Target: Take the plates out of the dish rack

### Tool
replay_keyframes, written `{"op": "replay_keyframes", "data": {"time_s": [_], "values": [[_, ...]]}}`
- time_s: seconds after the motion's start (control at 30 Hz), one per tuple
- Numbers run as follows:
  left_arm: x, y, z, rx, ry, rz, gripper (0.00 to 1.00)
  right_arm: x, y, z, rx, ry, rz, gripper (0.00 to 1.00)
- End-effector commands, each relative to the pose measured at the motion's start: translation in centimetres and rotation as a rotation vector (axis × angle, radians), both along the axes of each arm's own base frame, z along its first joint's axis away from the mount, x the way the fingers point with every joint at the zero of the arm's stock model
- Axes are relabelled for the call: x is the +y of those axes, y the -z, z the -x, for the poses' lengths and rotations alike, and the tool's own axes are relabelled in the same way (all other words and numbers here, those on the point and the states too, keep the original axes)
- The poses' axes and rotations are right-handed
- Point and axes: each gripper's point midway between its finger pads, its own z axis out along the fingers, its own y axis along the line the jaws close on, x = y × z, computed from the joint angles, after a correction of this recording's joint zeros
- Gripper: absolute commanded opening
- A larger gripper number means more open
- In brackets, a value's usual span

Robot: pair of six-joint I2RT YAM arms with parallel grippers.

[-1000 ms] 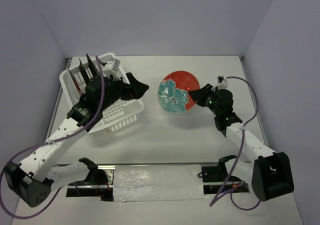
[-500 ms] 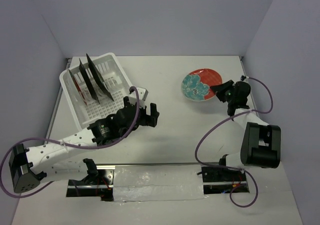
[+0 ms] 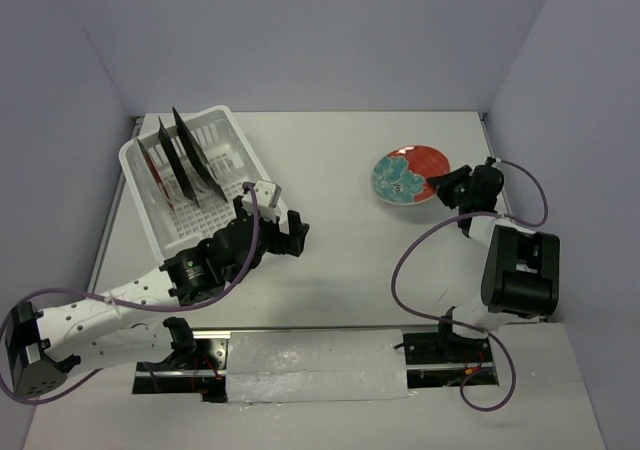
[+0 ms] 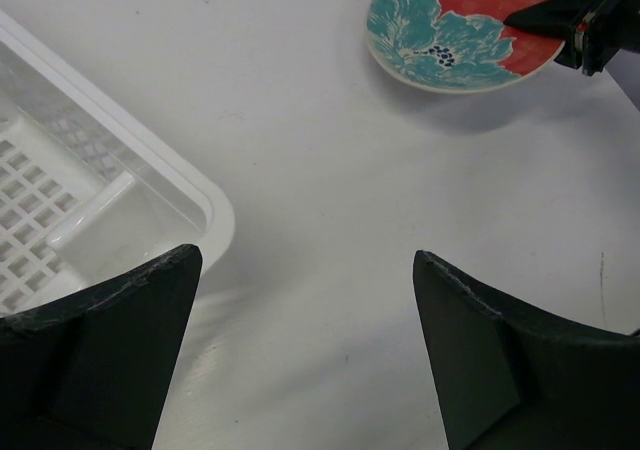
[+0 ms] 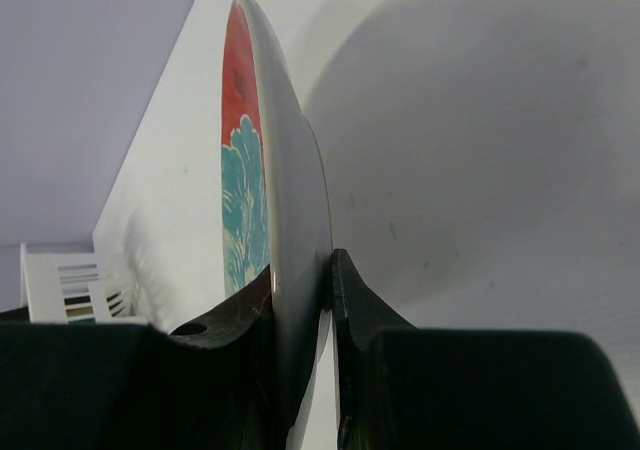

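— Starting with the right gripper (image 5: 302,270): pinching shut on the rim of the red plate (image 3: 410,175), carrying it tilted and seemingly clear of the table (image 3: 340,270), close to the right edge and toward the far side.

— Confirming that from the wrist view: gripping it edge-on, with the flowered face turned left and the rim rising away from the jaws. Judging a set-down as the coming move, so lowering straight onto the table beneath.

— Now checking the left gripper (image 3: 285,232): standing wide open, holding nothing, hovering just off the near-right corner of the dish rack (image 3: 215,116), facing across the table toward the red plate.

— Leaving the dark plates (image 3: 192,160) standing edge-on in the dish rack, by the table's far-left corner. Lying behind and to the left of those open fingers, with long edges slanting from far-left to near-right. Making the left arm much the nearer one, and probably needing a turn back over the rack.

— Comparing with a second ago: finding the left gripper then over the rack, now pulling out past its corner.

— And the red plate then nearer the table's middle, now travelling out toward the right edge, with the right arm folding back over its base.
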Motion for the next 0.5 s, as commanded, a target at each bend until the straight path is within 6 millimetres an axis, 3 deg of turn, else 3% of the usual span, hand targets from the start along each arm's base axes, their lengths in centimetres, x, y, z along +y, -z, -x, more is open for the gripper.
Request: {"op": "replay_keyframes", "data": {"time_s": [0.0, 0.27, 0.47], "values": [[0.9, -2.4, -0.3, -0.077, -0.033, 0.045, 1.0, -1.8, -7.1, -3.1, -0.263, 0.018, 0.027, 0.0], [1.5, -2.7, -0.6, -0.078, -0.065, 0.027, 1.0, -3.7, -4.8, -3.6, -0.21, 0.087, 0.018, 0.0], [1.9, -3.1, -0.5, -0.09, -0.077, 0.048, 0.99, -5.5, -2.6, -2.7, -0.16, 0.141, 0.0, 0.0]]}}
